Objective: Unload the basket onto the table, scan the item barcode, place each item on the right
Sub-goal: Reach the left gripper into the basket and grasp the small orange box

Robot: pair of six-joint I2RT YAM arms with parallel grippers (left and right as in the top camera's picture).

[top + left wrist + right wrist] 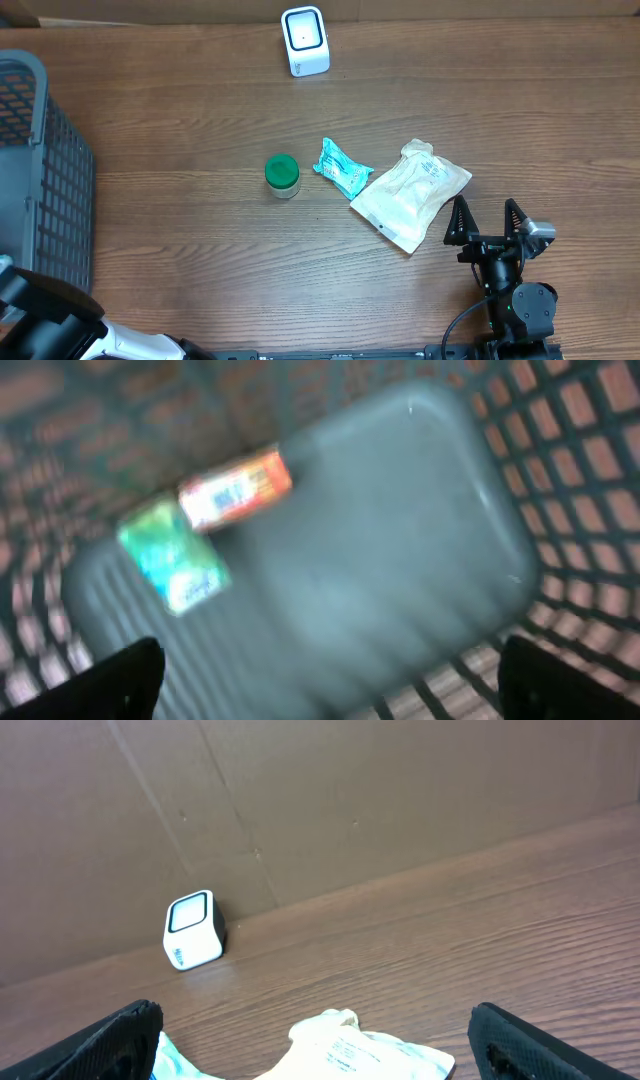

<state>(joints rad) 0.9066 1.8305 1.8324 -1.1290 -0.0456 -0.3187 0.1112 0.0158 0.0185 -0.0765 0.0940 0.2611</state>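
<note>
The white barcode scanner (305, 40) (192, 930) stands at the table's far edge. Three items lie mid-table: a green-lidded jar (282, 175), a teal packet (342, 168) and a white pouch (410, 192) (360, 1048). My right gripper (487, 220) (320, 1050) is open just in front of the pouch, holding nothing. My left gripper (330, 680) hangs open over the inside of the grey basket (400, 540), with nothing between its fingers. An orange-and-white packet (235, 490) and a green packet (170, 565) lie on the basket floor; this view is blurred.
The grey mesh basket (40, 170) fills the table's left side, with my left arm (45, 325) at its near corner. A brown cardboard wall (350, 800) rises behind the scanner.
</note>
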